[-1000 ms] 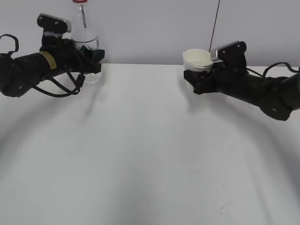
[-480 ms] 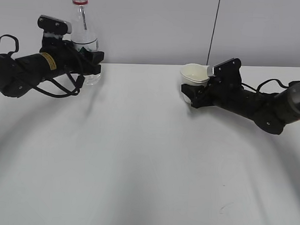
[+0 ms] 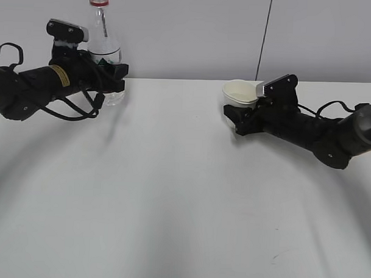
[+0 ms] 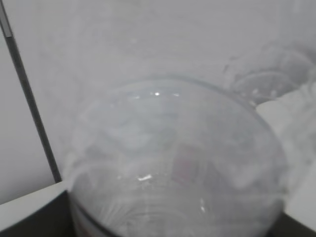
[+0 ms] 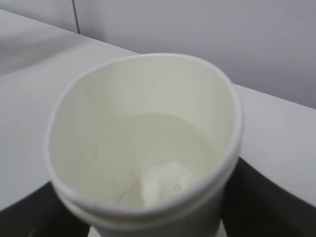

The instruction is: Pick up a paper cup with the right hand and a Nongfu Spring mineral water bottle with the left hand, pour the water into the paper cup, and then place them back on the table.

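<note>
At upper left my left hand [image 3: 114, 75] was clamped on the bottle [image 3: 105, 51], stiff enough at mid-body. Right of centre, my right hand [image 3: 238, 113] pinched the cup [image 3: 240, 92]; its rim bowed oval, so I judged it thin and easily crushed.

in our left wrist view the nongfu spring mineral water bottle [image 4: 173, 168] is a blurred dome, its base cut off at 6 o'clock. the left hand [image 3: 114, 75] hides part of its label from outside. the right hand [image 3: 238, 116] covers the paper cup [image 3: 240, 93] below the rim; we cannot see its base.
</note>
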Available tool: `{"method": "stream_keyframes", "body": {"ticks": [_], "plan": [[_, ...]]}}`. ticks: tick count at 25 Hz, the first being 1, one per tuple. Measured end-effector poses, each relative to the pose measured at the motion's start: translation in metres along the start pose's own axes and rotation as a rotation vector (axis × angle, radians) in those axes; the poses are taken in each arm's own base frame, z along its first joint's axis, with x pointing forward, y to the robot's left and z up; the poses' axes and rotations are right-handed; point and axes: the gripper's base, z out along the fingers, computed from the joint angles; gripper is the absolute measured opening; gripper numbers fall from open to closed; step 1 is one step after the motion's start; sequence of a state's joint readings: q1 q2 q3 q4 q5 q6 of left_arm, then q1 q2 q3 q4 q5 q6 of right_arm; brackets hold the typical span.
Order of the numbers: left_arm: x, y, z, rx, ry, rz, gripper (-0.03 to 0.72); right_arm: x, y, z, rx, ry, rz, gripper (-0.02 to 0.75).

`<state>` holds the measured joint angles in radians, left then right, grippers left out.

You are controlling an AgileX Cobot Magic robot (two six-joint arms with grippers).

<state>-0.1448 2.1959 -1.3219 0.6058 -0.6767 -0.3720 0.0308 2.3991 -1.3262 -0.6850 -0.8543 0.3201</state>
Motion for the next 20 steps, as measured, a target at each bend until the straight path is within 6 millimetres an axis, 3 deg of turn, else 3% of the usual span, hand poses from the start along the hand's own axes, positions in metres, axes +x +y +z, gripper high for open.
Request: {"method": "stream_keyframes", "body": {"ticks": [9,15,20], "plan": [[0.0000,-0.0003,0.0001,0.001,0.000,-0.001,0.398,0.0042,0.0014,0.0012,-0.010,-0.024,0.002,0.514],[-0.0001,-0.0009,0.0003,0.002,0.000,0.000,0.398,0.0038,-0.0002,0.0012,0.007,-0.030,0.018,0.613],[-0.0001,-0.0009,0.0003,0.002,0.000,-0.001,0.398,0.0029,-0.0016,0.0015,0.019,-0.036,0.037,0.631]]}}
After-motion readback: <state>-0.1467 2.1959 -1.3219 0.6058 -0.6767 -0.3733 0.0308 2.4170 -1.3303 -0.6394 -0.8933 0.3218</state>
